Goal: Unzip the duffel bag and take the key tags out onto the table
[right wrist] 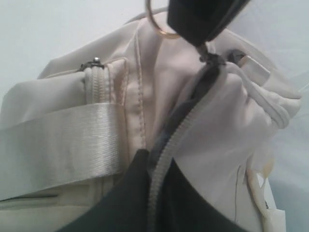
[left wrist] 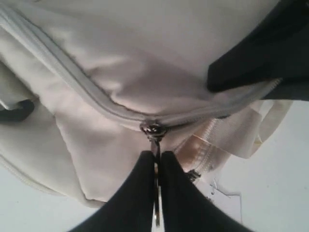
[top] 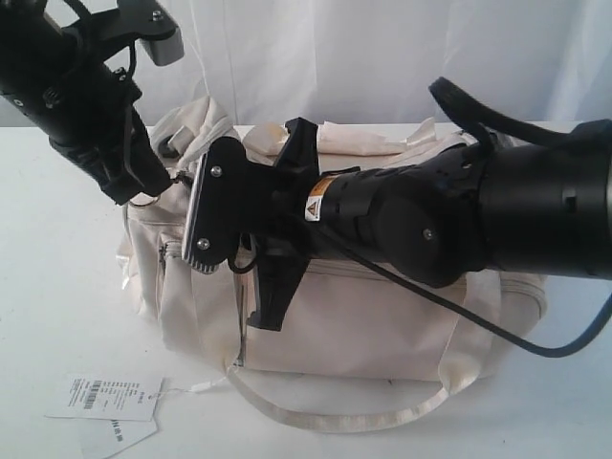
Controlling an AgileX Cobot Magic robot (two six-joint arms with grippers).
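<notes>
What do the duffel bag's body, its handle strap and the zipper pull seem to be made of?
The duffel bag looks like cream woven fabric with a soft satin sheen; it creases and folds easily. The handle strap seems to be glossy ribbon webbing, with fine ribs that catch the light. The zipper pull looks like metal: dark, shiny, with small bright glints.
</notes>
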